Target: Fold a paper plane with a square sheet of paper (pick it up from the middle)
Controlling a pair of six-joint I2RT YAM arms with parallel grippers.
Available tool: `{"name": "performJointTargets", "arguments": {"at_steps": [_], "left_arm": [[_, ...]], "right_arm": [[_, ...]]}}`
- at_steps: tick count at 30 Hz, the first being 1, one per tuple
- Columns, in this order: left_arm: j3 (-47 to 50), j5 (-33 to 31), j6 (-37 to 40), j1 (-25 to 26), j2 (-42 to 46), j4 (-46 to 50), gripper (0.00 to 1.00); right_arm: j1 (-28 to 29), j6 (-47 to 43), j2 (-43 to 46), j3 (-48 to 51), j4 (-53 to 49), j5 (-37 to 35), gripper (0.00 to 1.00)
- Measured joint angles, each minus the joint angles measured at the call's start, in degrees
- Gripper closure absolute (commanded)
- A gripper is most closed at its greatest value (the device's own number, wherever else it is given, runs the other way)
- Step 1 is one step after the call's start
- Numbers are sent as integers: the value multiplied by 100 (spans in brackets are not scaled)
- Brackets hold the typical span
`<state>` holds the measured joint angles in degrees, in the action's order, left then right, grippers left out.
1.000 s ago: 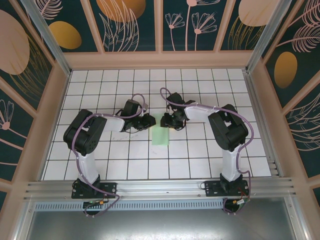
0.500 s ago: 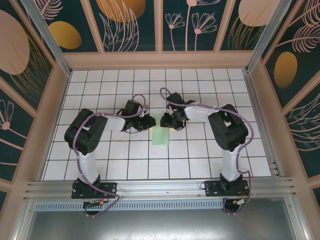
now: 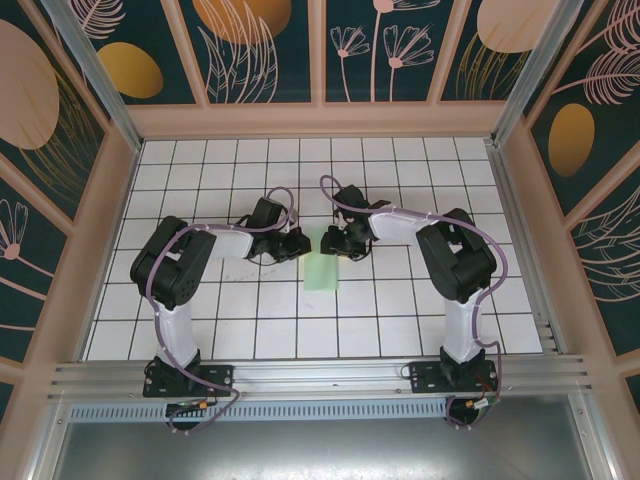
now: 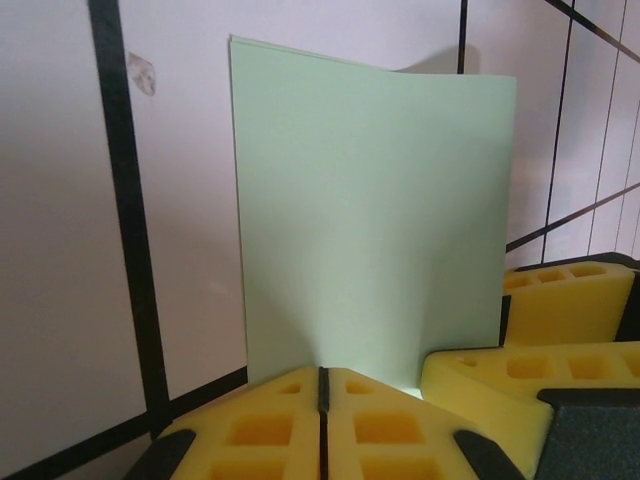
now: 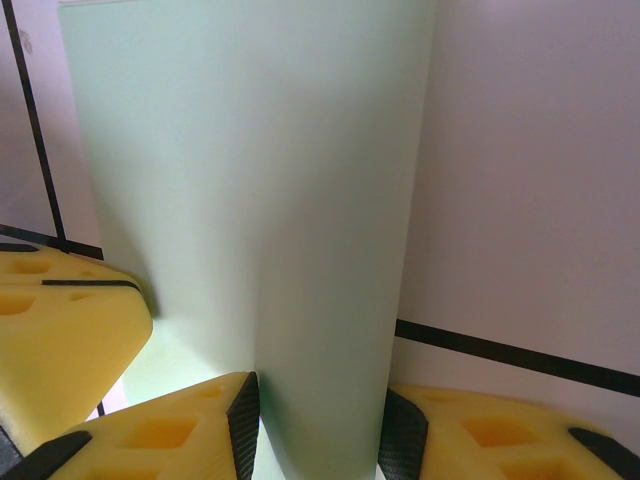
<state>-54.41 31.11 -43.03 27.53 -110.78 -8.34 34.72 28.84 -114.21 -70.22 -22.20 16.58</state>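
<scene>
Top external view: at the far left a dark teal wall panel [image 3: 60, 150], painted with pale leaves and orange ovals and framed in light wood, borders the worktop [image 3: 200, 310], a white surface ruled in a black grid. The left arm [image 3: 175, 265] reaches toward the middle. The left jaws are clenched, their yellow pads [image 4: 270, 415] pressed together right at the edge of the square sheet of paper [image 3: 322, 272]; whether that edge is nipped between them I cannot tell. The pale green sheet lies as a narrow rectangle at the worktop's centre, between both sets of jaws. The right jaws stand released, pads [image 5: 180, 435] apart, with green paper filling the gap. Beyond them is the right arm [image 3: 455, 255], then a matching wall panel [image 3: 590, 150].
</scene>
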Motion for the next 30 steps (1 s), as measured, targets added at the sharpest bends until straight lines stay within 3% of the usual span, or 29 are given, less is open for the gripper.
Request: {"name": "performJointTargets", "arguments": {"at_steps": [9, 16, 18, 25, 30], "left_arm": [[-4, -20, 146, 2, 0, 28, 100], [-9, -50, 221, 15, 0, 46, 100], [-9, -52, 236, 20, 0, 46, 100], [-4, -61, 254, 20, 0, 44, 100], [-2, -70, 254, 20, 0, 44, 100]], "right_arm": [[20, 70, 286, 94, 120, -7, 50], [-164, 229, 848, 387, -57, -800, 43], [-227, 278, 1093, 435, -74, -920, 49], [7, 417, 1325, 339, 192, -796, 85], [208, 520, 957, 144, 481, -417, 97]]}}
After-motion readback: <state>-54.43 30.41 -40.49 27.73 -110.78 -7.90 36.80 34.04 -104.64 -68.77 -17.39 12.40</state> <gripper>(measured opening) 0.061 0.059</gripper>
